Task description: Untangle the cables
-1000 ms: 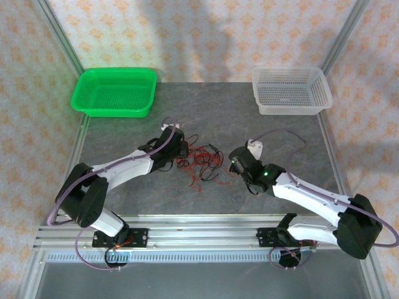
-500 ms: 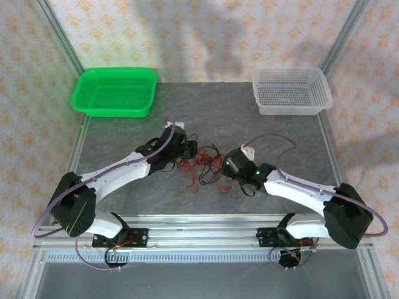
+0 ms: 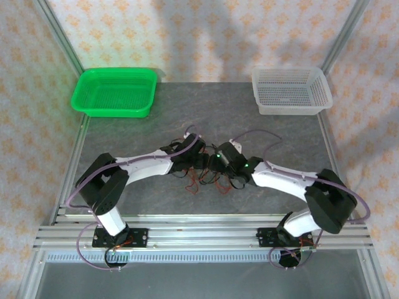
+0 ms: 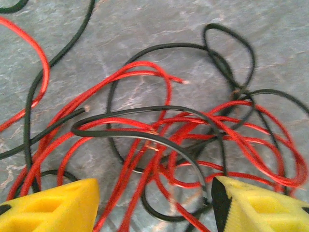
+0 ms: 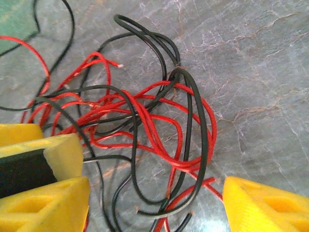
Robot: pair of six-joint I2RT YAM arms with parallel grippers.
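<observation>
Both arms have just swung inward. A second ago they flanked the cables (image 3: 198,179); now my left pincer (image 3: 201,162) and right pincer (image 3: 216,166) sit almost nose to nose over the tangle at mid-table. The pile itself has barely shifted and is still one knot of red and black loops lying flat on the table (image 3: 280,134). In the left wrist view the left pincer (image 4: 154,203) is spread, with the cables (image 4: 164,130) running between the yellow fingers (image 4: 53,205) and nothing pinched. Same on the right: the right pincer (image 5: 154,205) is spread wide and the cables (image 5: 145,116) lie loose in the gap, with several bare wire ends showing. My read is that this was an approach only, with no separation done yet. Each side now needs to close on a different strand, ideally one red and one black, and pull apart. The risk is that the arms are very close together, and grabbing the same bundle would just tighten the knot.
</observation>
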